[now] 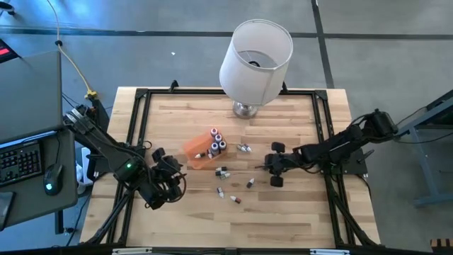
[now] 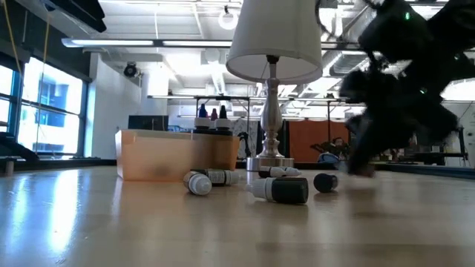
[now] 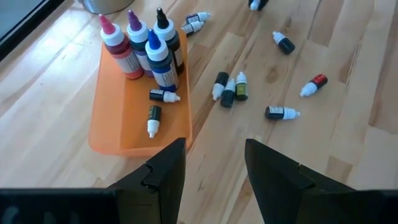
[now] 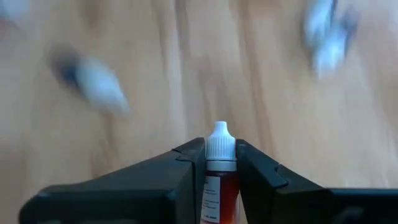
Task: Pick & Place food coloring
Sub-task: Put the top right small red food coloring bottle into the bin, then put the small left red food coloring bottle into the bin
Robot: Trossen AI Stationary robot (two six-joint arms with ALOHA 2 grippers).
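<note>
Your right gripper (image 4: 221, 163) had its fingers pinching a small red-bodied food coloring bottle (image 4: 219, 180) with a white cap, the cap poking out between the fingertips; in the high view that gripper (image 1: 272, 164) sat over the bench (image 1: 283, 219) to the right of the loose bottles, just right of centre. Your left gripper (image 3: 214, 165) hung with its fingers spread and nothing between them, near the left front part of the bench (image 3: 348, 124), just near of the orange tray (image 3: 118, 134). In that tray stood four taller bottles (image 3: 146, 46) bunched at its far end, with red, purple, blue and black caps, and two tiny dropper bottles (image 3: 158, 106) lay on their sides on the tray floor. You had more tiny food coloring bottles (image 3: 230, 87) scattered flat on the wood right of the tray: three lying close together, one just in front of them, a red one (image 3: 313, 84) farther right, a dark one beyond, and two near the tray's far corner. In the high view the tray (image 1: 197, 150) lay left of centre, and the white lamp (image 1: 255, 60) stood at the far middle edge of the bench, behind it.
</note>
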